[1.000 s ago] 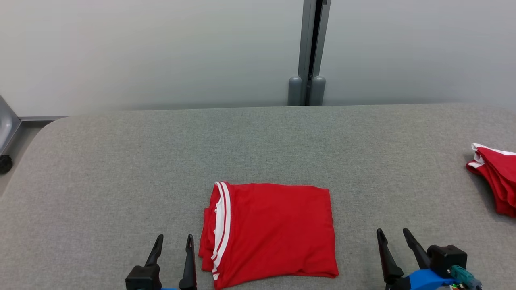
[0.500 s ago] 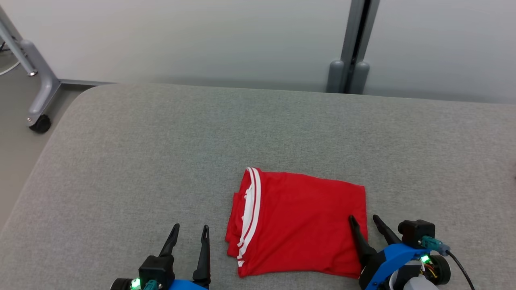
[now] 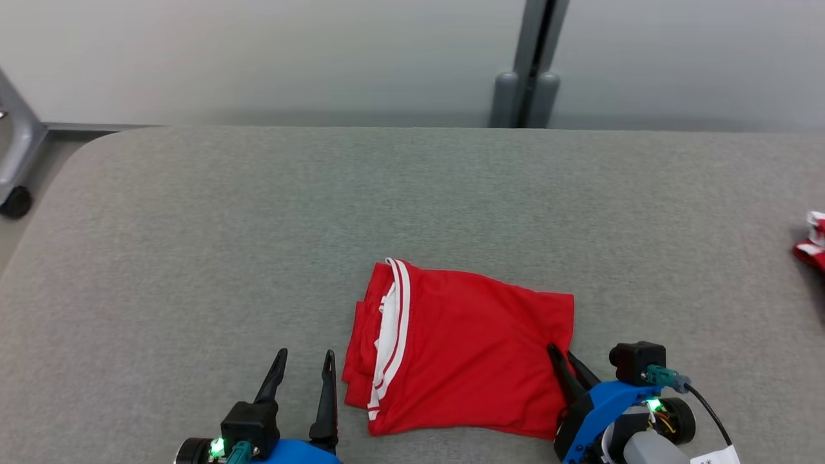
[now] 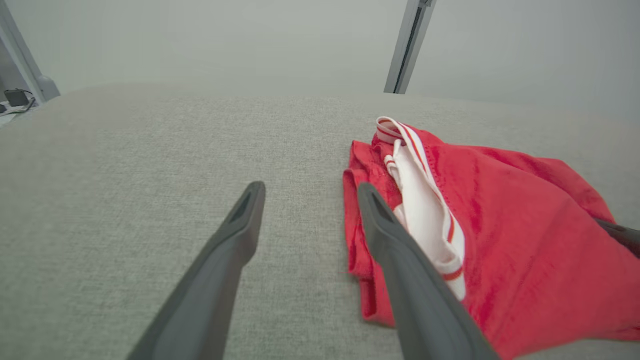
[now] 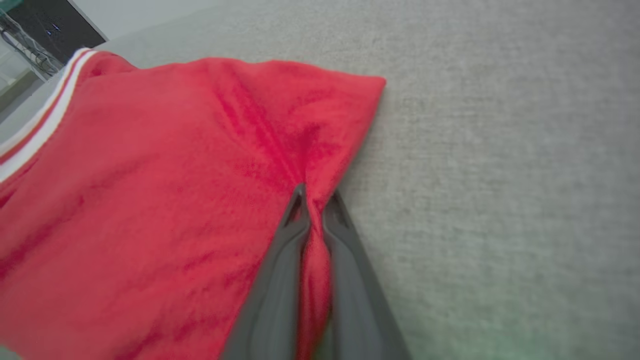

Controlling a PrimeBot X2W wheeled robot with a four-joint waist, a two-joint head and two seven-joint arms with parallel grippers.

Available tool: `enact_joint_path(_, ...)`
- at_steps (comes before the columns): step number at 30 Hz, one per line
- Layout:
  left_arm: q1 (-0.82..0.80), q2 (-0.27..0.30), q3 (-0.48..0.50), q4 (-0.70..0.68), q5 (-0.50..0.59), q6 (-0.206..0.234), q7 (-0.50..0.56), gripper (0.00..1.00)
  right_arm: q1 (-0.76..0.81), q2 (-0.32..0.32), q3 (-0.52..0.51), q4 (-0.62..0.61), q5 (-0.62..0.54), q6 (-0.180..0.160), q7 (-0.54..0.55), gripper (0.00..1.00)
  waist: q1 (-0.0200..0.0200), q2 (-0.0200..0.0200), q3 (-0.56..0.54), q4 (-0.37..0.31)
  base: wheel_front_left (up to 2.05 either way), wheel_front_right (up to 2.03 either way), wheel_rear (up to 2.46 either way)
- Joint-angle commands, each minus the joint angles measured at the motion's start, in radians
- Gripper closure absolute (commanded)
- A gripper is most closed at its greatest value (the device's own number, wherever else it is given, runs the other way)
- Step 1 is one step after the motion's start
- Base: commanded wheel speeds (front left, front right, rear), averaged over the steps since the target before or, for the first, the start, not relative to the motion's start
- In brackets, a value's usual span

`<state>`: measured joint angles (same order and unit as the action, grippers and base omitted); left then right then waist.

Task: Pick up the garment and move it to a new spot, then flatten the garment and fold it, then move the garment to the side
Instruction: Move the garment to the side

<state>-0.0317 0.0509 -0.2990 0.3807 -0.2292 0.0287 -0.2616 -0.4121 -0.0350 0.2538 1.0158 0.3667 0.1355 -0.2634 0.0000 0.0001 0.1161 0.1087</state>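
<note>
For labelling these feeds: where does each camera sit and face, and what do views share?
Head: looks forward and down at the red garment, left gripper and right gripper below.
Left wrist: looks along its open fingers past the garment's striped edge.
Right wrist: looks along shut fingers pinching the garment.
Shared: the garment on the grey table.
</note>
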Motion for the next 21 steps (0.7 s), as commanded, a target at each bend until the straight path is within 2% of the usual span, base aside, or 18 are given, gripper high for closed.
enact_joint_path(1,-0.006,-0.001,0.0,-0.007,-0.003,-0.002,-0.005,0.0,0.055,-0.032,-0.013,0.055,0.01,-0.011,0.012,1.0,0.0,-0.0001,-0.039,-0.078,0.0,0.0,0.0)
enact_joint_path(8,-0.031,0.0,-0.018,-0.01,-0.018,-0.002,-0.005,0.0,0.072,-0.035,-0.043,0.033,-0.038,-0.013,0.009,1.0,0.0,-0.0001,-0.043,-0.34,0.0,0.0,0.0)
enact_joint_path(11,-0.046,0.0,-0.031,-0.008,-0.021,-0.001,-0.005,0.0,0.084,-0.029,-0.064,0.006,-0.056,-0.012,0.008,1.0,0.0,-0.0001,-0.04,-0.431,0.0,0.0,0.0)
enact_joint_path(16,-0.06,0.0,-0.053,-0.002,-0.027,0.002,-0.005,0.0,0.102,-0.022,-0.083,-0.04,-0.061,-0.007,0.003,1.0,0.0,-0.0001,-0.036,-0.531,0.0,0.0,0.0)
enact_joint_path(21,-0.068,0.0,-0.056,0.007,-0.023,0.003,-0.005,0.0,0.107,-0.019,-0.096,-0.064,-0.063,-0.006,0.0,1.0,0.0,-0.0001,-0.027,-0.574,0.0,0.0,0.0)
